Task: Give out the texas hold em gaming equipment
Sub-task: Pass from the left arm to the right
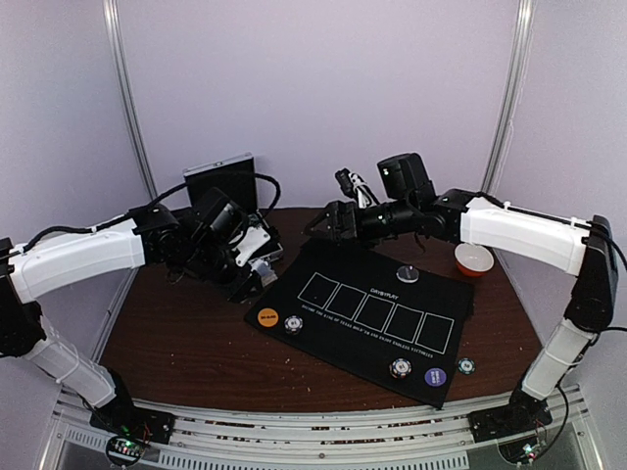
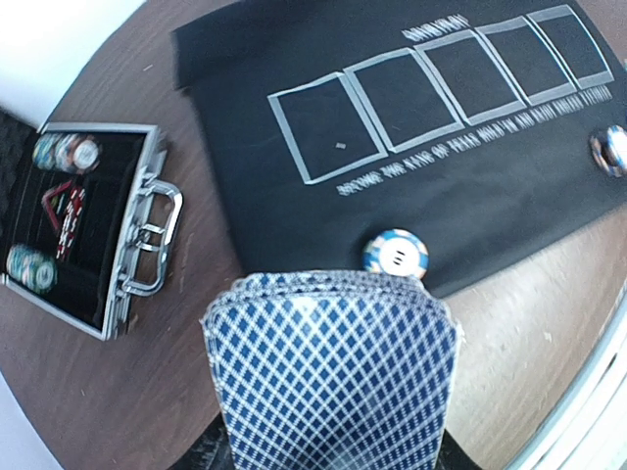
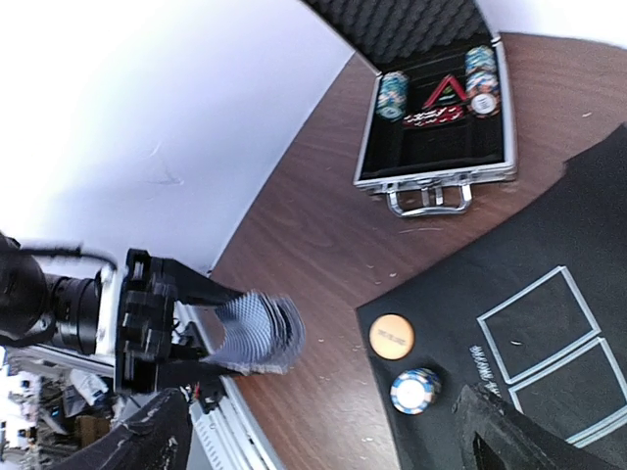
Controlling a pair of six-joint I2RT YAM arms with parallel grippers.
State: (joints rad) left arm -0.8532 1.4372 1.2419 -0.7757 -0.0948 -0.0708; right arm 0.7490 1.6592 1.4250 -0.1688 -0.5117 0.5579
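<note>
My left gripper (image 1: 247,282) is shut on a fanned stack of blue diamond-backed playing cards (image 2: 333,372), held above the wood table just left of the black mat (image 1: 392,338). In the right wrist view the same cards (image 3: 257,333) stick out of the left gripper. My right gripper (image 1: 323,223) hangs open and holds nothing over the mat's far left corner. At the mat's near left corner lie an orange button (image 1: 267,316) and a striped chip (image 1: 293,323). A dark silver button (image 1: 408,273) lies at the far edge. A chip (image 1: 400,368), a purple button (image 1: 435,376) and another chip (image 1: 466,367) lie at the near right.
An open aluminium case (image 2: 88,225) with chip stacks stands on the table beyond the left gripper, its lid (image 1: 220,179) upright. An orange-and-white bowl (image 1: 474,258) sits off the mat's far right corner. The mat bears five white rectangles (image 1: 377,311).
</note>
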